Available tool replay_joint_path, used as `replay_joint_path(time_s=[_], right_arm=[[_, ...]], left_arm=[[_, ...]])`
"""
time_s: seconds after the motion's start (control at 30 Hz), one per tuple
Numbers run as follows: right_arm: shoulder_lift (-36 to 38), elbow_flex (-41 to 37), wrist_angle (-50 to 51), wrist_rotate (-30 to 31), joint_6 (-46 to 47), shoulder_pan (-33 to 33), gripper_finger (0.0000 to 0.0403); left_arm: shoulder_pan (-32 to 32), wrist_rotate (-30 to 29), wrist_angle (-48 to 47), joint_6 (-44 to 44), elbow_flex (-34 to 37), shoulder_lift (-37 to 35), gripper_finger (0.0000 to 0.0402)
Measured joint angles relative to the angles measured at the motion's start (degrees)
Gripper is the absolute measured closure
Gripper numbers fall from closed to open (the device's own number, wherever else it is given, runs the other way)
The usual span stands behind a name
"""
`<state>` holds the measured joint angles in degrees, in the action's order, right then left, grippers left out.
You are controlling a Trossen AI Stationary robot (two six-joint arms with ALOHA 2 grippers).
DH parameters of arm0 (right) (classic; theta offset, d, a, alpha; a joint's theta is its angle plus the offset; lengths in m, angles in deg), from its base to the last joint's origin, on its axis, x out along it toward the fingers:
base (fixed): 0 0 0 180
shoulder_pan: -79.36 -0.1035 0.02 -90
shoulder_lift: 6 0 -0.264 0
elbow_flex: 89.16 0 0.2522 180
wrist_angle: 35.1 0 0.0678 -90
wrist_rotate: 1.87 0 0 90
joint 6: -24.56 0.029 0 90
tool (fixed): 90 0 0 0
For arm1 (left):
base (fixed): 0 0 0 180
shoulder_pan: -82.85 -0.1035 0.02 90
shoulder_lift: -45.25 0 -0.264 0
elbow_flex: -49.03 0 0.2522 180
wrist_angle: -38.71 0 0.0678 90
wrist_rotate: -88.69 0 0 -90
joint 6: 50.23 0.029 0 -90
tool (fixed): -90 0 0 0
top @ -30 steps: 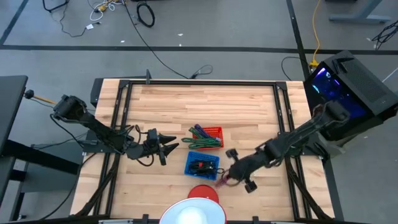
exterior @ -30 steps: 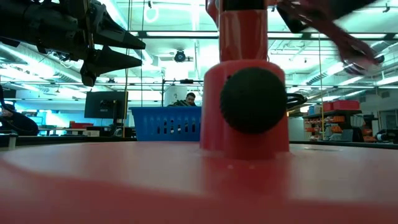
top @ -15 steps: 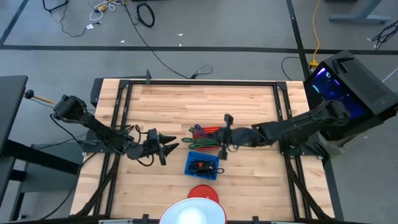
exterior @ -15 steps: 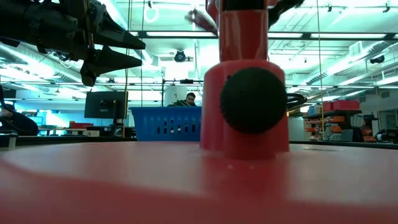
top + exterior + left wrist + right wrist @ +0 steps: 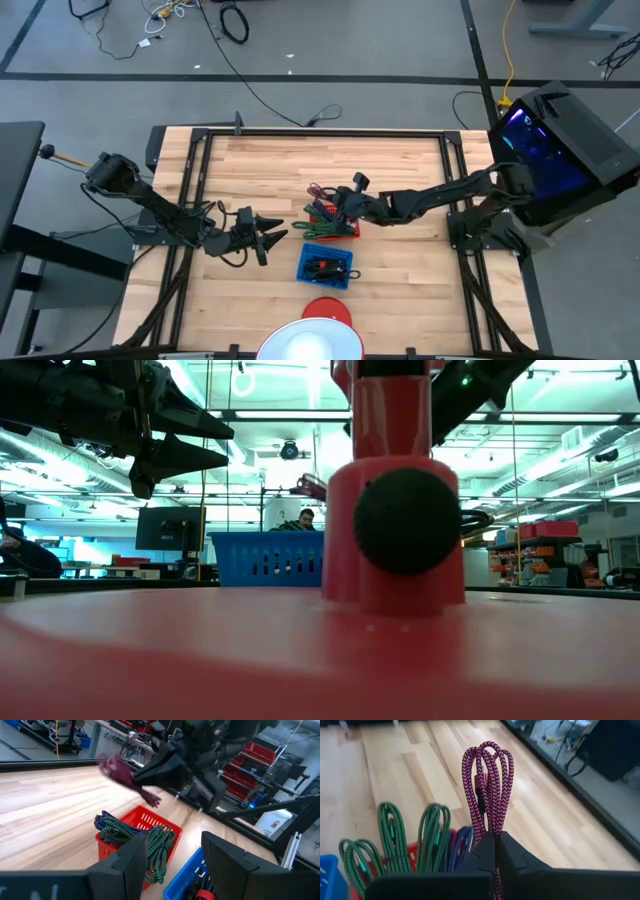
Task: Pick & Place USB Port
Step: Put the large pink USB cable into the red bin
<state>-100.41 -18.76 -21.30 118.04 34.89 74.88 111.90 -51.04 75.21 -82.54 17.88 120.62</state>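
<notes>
A coiled magenta braided USB cable (image 5: 487,780) is held in my right gripper (image 5: 494,837), which is shut on it above the red basket (image 5: 343,222). The coil also shows in the high view (image 5: 319,192) and the left wrist view (image 5: 121,770). Green (image 5: 390,837) and blue (image 5: 461,845) coiled cables lie in the red basket. A blue basket (image 5: 325,264) with dark cables stands nearer the table's near edge. My left gripper (image 5: 268,237) waits open and empty to the left of both baskets. My right gripper pinches the middle of the magenta coil's bundled loops (image 5: 490,827) between its two fingers. The fingers reach in from the table's right, slanting downward. The coil sticks out past the fingertips, lifted clear above the red basket's left part.
A red object (image 5: 395,510) stands right before the low camera near the table's near edge and hides much of that view. A white round lamp (image 5: 310,345) sits at the near edge. Bare wood (image 5: 330,165) lies on the far half of the table.
My right gripper has carried the magenta cable from near the blue basket's right side, toward the far edge and to the left. It now holds it above the red basket. The gripper has turned to point toward the table's left.
</notes>
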Motion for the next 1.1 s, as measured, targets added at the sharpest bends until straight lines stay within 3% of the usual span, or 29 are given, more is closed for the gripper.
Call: replay_joint_path(time_s=[0.13, 0.57, 0.87, 1.1], right_arm=[[-1.2, 0.0, 1.4, -3.9, 1.7, 1.2, 0.0403], [-1.6, 0.0, 6.1, -7.5, 7.9, 4.6, 0.0403], [-1.4, 0.0, 0.0, -14.4, 6.6, 5.0, 0.0403], [-1.2, 0.0, 3.2, -14.4, 8.4, 3.6, 0.0403]], left_arm=[[0.0, 0.0, 0.0, 0.0, 0.0, 0.0, 0.0211], [0.0, 0.0, 0.0, 0.0, 0.0, 0.0, 0.0211], [0.0, 0.0, 0.0, 0.0, 0.0, 0.0, 0.0211], [0.0, 0.0, 0.0, -0.1, 0.0, 0.0, 0.0211]])
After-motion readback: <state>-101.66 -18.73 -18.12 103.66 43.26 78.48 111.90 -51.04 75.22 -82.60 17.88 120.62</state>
